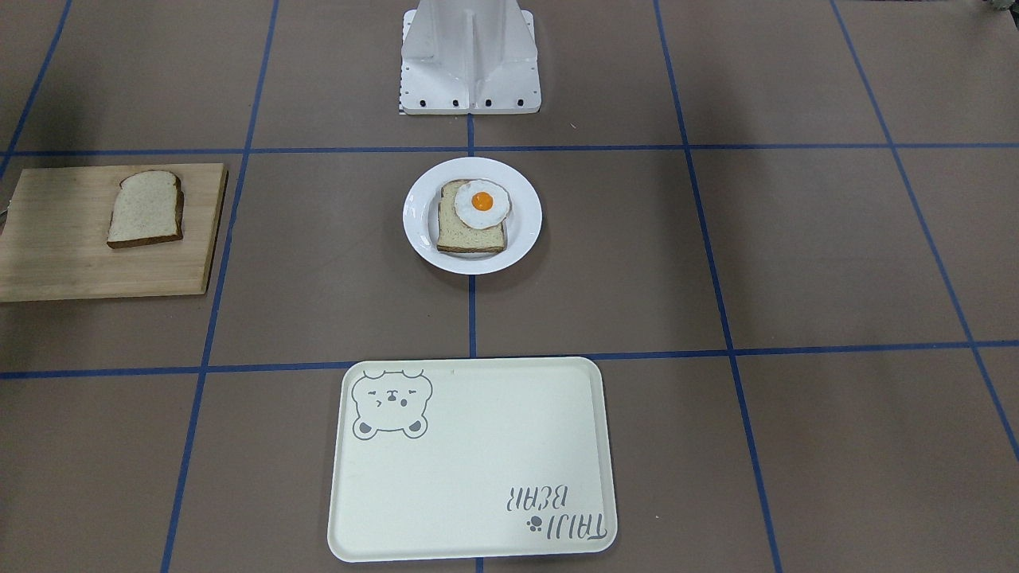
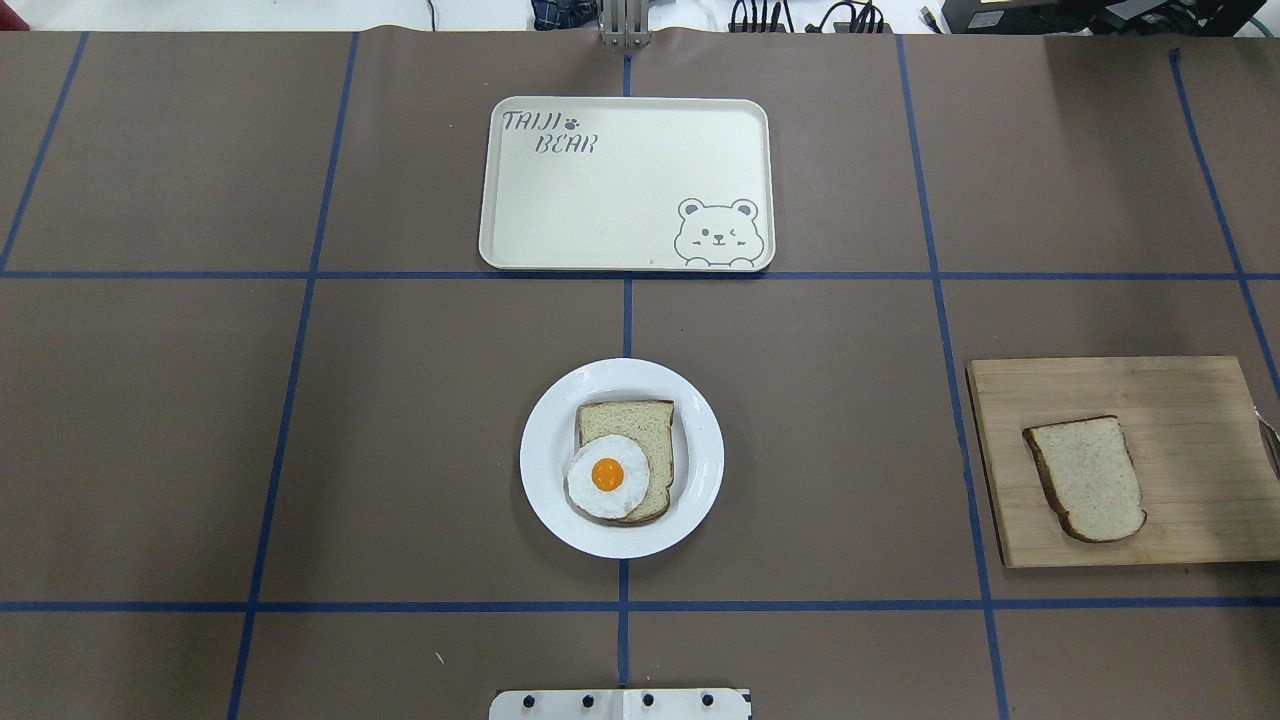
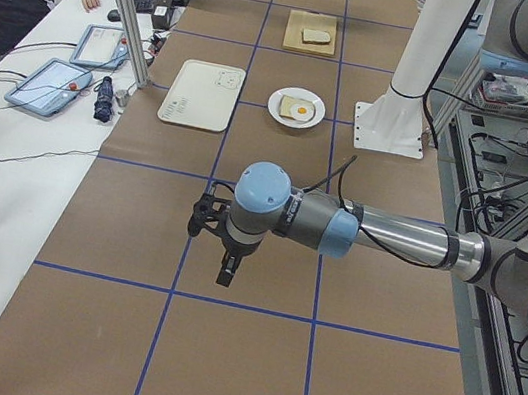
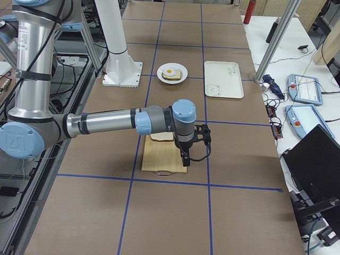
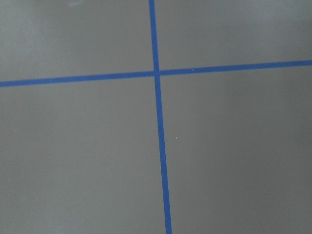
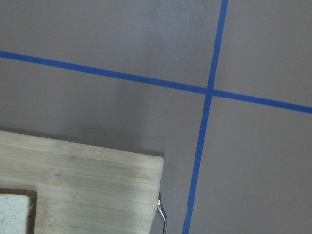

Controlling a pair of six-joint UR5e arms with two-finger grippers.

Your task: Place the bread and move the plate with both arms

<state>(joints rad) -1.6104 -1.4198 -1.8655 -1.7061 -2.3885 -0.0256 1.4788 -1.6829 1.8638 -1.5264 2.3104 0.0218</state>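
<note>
Mid-table: the plate. Holds an egg-topped slice. On the board, at the robot's right and well apart from the plate: the bread. Lies flat there. Beyond the plate: the tray, bear drawing in one corner. Above the table, well apart from the plate: the left gripper. Cannot tell whether open or closed. Over the board's edge, near the bread: the right gripper. Cannot tell there either.
</note>
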